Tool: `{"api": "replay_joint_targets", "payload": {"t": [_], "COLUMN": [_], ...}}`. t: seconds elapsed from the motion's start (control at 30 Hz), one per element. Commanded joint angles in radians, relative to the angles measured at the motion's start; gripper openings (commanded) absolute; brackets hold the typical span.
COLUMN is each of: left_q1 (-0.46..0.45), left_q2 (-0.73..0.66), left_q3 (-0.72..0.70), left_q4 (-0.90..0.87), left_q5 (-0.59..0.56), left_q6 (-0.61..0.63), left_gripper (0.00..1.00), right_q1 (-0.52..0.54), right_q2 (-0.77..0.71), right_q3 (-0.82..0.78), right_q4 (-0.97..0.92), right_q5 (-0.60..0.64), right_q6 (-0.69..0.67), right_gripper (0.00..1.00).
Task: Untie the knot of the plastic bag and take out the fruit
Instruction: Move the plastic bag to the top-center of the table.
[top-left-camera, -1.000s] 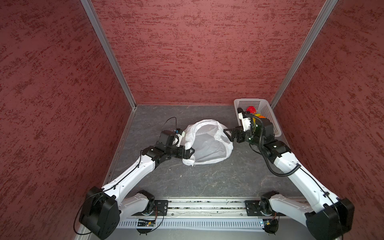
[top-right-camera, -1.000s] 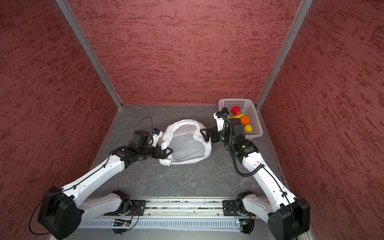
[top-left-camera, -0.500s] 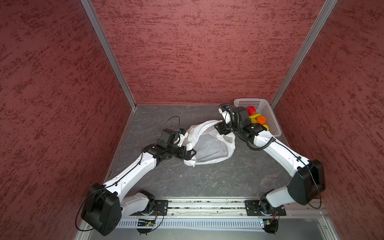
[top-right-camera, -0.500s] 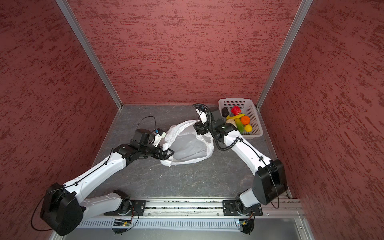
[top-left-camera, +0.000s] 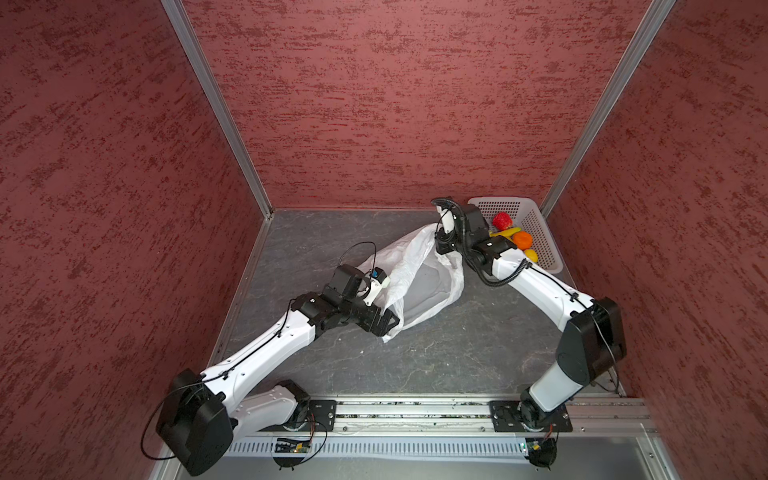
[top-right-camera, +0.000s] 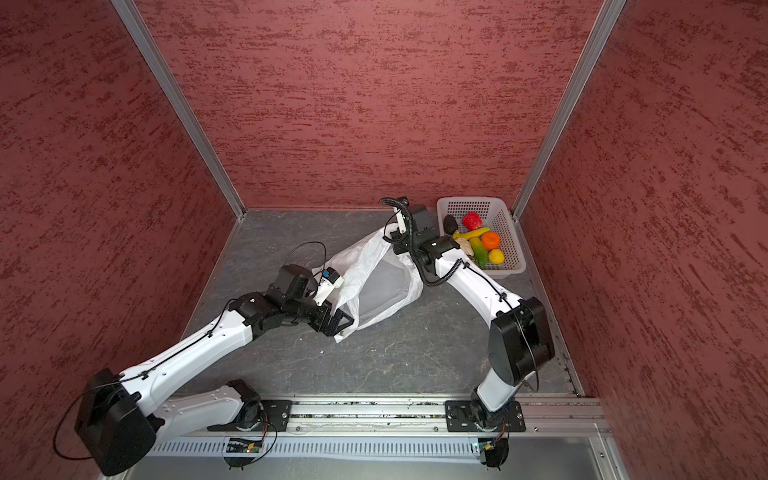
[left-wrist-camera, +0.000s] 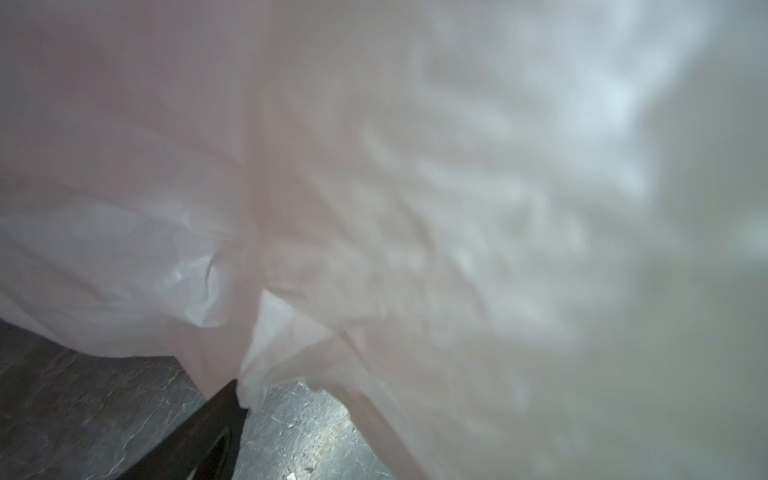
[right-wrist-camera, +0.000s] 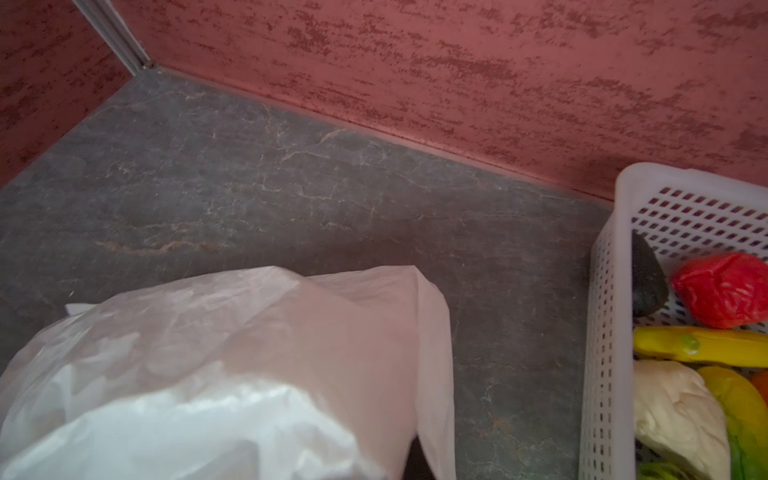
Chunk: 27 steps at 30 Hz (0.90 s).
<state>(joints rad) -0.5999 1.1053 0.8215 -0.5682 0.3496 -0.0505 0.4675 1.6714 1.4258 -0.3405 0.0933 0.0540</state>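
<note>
While plastic bag (top-left-camera: 411, 262) sprawls centrally, basket (top-left-camera: 540, 241) hugs far corner.

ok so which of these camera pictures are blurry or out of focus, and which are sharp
Left wrist view: the thin translucent white plastic bag fills the frame, far out of focus; only the grey marbled tabletop is sharper. Right wrist view: bag soft up close, the white perforated plastic basket and glossy fruit clearer. Both top views: sharp and evenly lit.
</note>
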Motion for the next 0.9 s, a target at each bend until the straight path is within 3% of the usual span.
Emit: {"api": "replay_joint_targets", "payload": {"t": [0.0,0.2,0.33,0.4,0.47,0.63,0.87], "left_q1": [0.003,0.082,0.113,0.117,0.12,0.146,0.203], "left_q2": [-0.104,-0.292,-0.303,-0.306,-0.317,-0.367,-0.433], "left_q3": [-0.017,-0.088,-0.097,-0.105,-0.115,-0.156,-0.211], "left_q4": [0.037,0.178,0.16,0.149,0.139,0.143,0.161], "left_q5": [-0.109,-0.101,-0.097,-0.113,-0.137,-0.168,-0.22], "left_q6": [-0.002,-0.088,-0.114,-0.119,-0.127,-0.156,-0.163], "left_gripper": [1.0,1.0,1.0,1.0,1.0,1.0,1.0], "right_q1": [0.0,0.002,0.013,0.018,0.017,0.017,-0.023], "right_q2": [0.038,0.08,0.067,0.029,-0.03,-0.212,-0.467], "right_q3": [0.048,0.084,0.105,0.09,0.055,-0.079,-0.299], "right_q4": [0.043,0.057,0.005,-0.036,-0.069,-0.143,-0.145], "right_q5": [0.106,0.089,0.05,0.035,0.022,-0.033,-0.061], "right_q6": [0.051,0.081,0.085,0.09,0.105,0.135,0.123], "right_gripper": [0.0,0.0,0.54,0.74,0.86,0.98,0.98]}}
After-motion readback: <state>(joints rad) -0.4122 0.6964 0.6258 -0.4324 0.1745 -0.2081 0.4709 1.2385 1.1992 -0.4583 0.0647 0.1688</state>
